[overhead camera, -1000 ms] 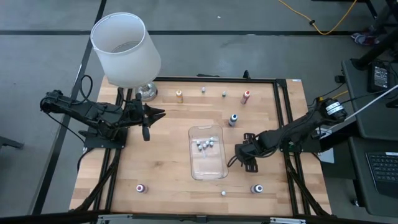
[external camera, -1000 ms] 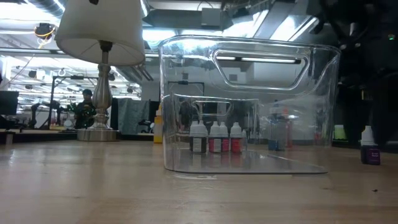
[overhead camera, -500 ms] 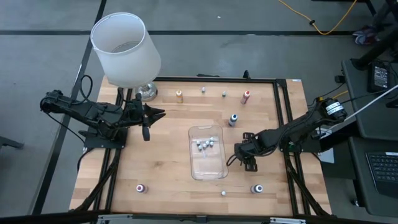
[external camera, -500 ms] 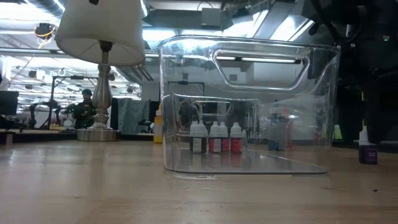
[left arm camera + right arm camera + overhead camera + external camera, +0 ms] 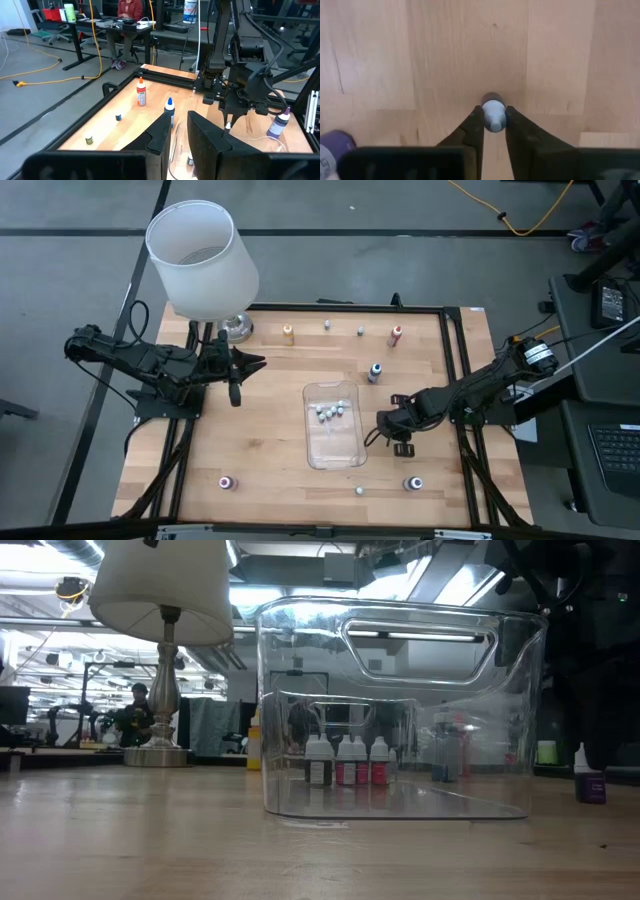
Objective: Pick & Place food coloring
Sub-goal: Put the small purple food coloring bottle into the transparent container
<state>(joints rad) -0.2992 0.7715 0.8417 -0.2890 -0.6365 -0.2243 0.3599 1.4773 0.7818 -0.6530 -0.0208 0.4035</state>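
Observation:
A tiny food coloring bottle with a pale cap (image 5: 493, 115) stands on the wood just right of the clear tray (image 5: 333, 442). My right gripper (image 5: 386, 426) points down over it and is shut on it. Several more bottles (image 5: 330, 411) stand inside the tray near its far end. Loose bottles stand about the table: orange (image 5: 288, 333), pink (image 5: 396, 335), blue (image 5: 375, 371), purple (image 5: 413, 483). My left gripper (image 5: 258, 363) hovers raised at the left, shut, with nothing between its fingers. My right gripper pinches the small bottle's pale cap (image 5: 493, 118) between its two fingertips (image 5: 476, 120). The fingers come from above, pointing down. The bottle stays upright under them, its dark body showing just below the cap.
A white-shaded lamp (image 5: 203, 265) stands at the far left corner. Small bottles sit along the far edge (image 5: 327, 325) (image 5: 360, 331) and near the front (image 5: 227, 482) (image 5: 359, 491). The table's black frame (image 5: 450, 308) runs round the wood.
My right gripper has shut its fingers on the small bottle's cap while the hand stayed over the same spot beside the tray. The bottle has stayed where it stood.

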